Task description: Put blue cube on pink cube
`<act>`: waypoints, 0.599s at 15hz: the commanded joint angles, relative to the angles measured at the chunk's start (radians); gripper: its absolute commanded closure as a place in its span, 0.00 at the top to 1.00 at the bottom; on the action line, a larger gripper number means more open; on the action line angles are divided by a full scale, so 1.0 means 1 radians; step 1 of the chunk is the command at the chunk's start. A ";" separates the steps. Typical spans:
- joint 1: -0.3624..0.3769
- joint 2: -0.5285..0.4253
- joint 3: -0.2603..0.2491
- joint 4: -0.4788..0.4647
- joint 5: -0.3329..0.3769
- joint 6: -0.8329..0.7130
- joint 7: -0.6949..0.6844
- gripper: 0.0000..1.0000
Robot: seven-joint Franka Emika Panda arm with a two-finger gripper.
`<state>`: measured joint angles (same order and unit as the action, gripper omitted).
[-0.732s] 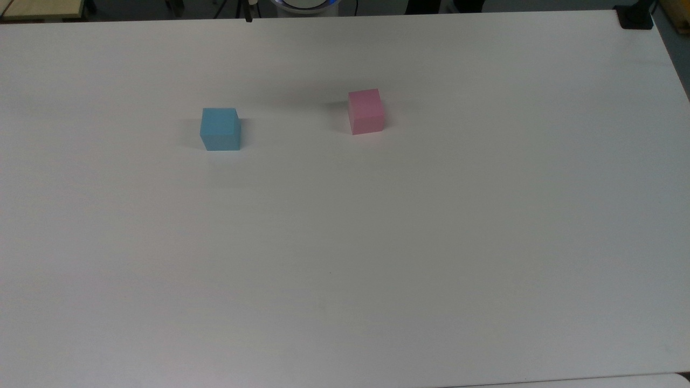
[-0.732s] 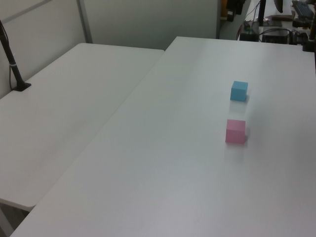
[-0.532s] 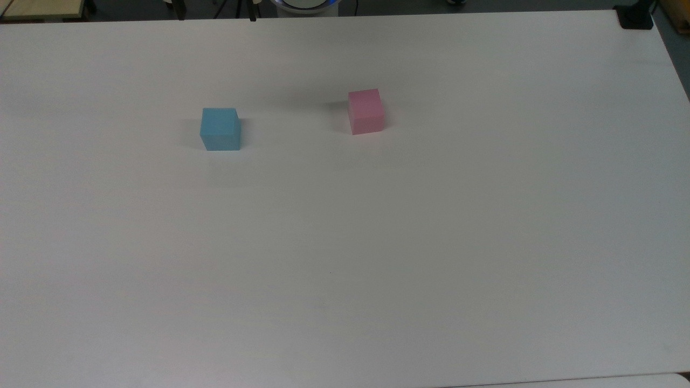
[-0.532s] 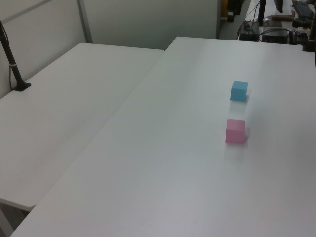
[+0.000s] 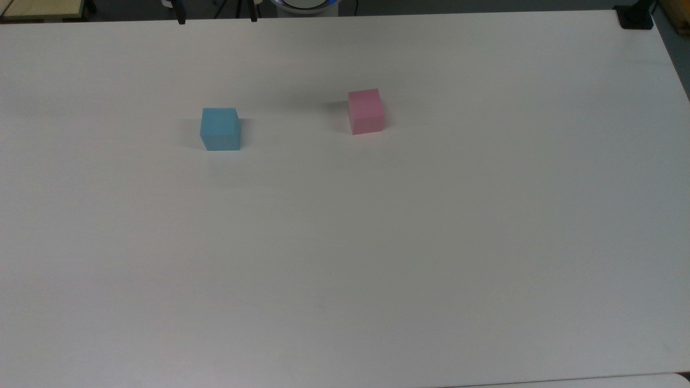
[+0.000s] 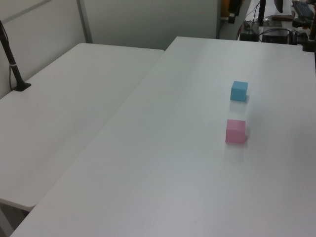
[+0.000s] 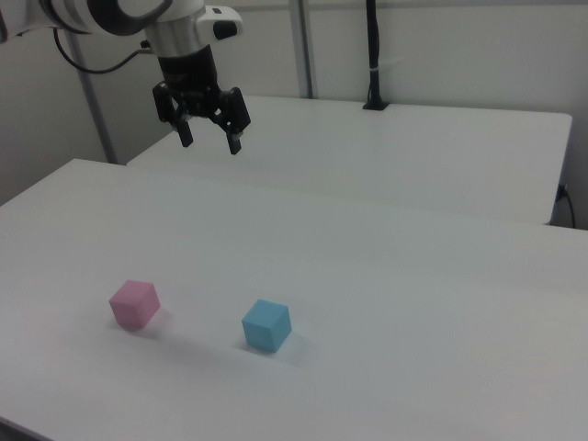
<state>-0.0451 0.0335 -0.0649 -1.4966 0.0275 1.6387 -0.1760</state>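
The blue cube (image 5: 220,128) (image 6: 239,91) (image 7: 266,325) rests on the white table (image 5: 345,258). Its neighbour, the pink cube (image 5: 366,111) (image 6: 235,131) (image 7: 135,304), stands a few cube widths away, to the right in the top view; both stand alone on the tabletop. My gripper (image 7: 211,144) hangs open and empty high over the table, well above the cubes in the right view. Two dark fingertips (image 5: 181,20) poke in at the top view's upper edge.
A second white table (image 6: 64,113) (image 7: 413,156) adjoins this one along a seam. A black pole on a clamp (image 6: 15,69) (image 7: 373,55) stands on it. Another black clamp (image 5: 636,19) sits at the top view's upper right corner.
The cubes have not moved. At the top view's upper edge the dark fingertips have shifted slightly.
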 commanded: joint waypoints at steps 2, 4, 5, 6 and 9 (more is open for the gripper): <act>0.011 -0.006 -0.009 -0.004 -0.004 -0.013 -0.019 1.00; 0.011 -0.007 -0.010 -0.004 -0.003 -0.036 -0.017 1.00; 0.011 -0.009 -0.012 -0.002 -0.003 -0.054 -0.016 1.00; 0.011 -0.007 -0.012 -0.004 -0.003 -0.057 -0.011 1.00; 0.011 -0.006 -0.012 -0.004 -0.003 -0.057 -0.011 1.00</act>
<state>-0.0452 0.0336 -0.0651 -1.4973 0.0275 1.6024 -0.1761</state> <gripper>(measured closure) 0.000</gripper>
